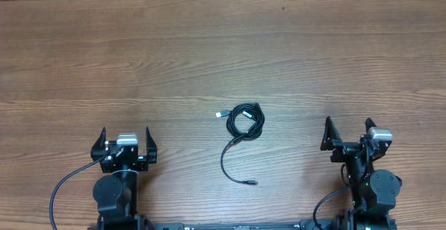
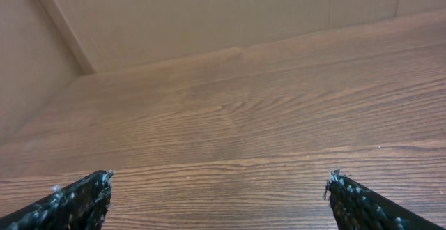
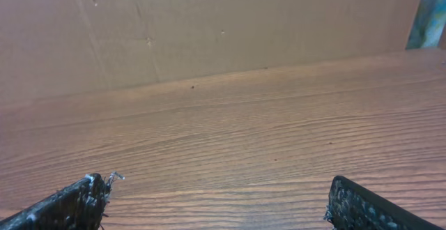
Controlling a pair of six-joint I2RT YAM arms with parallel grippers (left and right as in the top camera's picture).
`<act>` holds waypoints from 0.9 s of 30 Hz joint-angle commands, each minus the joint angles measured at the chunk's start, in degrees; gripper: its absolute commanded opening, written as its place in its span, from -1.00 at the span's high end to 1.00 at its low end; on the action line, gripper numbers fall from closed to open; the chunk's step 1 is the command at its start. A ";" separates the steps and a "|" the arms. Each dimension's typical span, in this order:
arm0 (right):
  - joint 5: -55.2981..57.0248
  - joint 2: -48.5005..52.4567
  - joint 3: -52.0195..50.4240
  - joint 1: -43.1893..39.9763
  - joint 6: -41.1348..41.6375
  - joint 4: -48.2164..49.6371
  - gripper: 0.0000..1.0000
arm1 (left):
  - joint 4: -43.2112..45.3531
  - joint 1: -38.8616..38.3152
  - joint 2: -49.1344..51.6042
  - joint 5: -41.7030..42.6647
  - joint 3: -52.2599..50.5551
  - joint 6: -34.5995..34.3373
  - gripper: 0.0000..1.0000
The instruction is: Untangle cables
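Observation:
The cables lie in the middle of the wooden table in the overhead view: a small black coil with a silvery plug tip at its left and a loose tail curving down to a plug end. My left gripper is open and empty at the near left, well apart from the coil. My right gripper is open and empty at the near right. Both wrist views show only bare wood between the open fingers; the cables are out of view there.
A brown cardboard wall stands along the table's far edge. Thick black robot wires loop beside the left arm's base and beside the right arm's base.

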 commanded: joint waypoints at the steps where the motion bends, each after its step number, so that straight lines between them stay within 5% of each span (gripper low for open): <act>1: -1.46 -0.33 -0.57 0.22 0.02 0.59 -1.00 | 0.13 0.33 -0.61 -0.57 -0.44 1.09 -0.99; 7: -17.46 -0.33 2.38 0.22 0.63 5.46 -1.00 | 0.11 0.33 -0.61 -0.57 -0.44 1.09 -0.99; 11: -18.36 -0.33 11.58 0.22 4.74 3.17 -1.00 | 0.11 0.33 -0.61 -0.57 -0.44 1.09 -1.00; 20: -9.18 4.72 46.73 0.22 4.72 -21.24 -1.00 | 0.13 0.33 -0.61 -0.57 -0.44 1.09 -1.00; 27: -9.49 28.30 77.48 0.22 4.74 -41.57 -1.00 | 0.11 0.33 -0.61 -0.57 -0.44 1.09 -1.00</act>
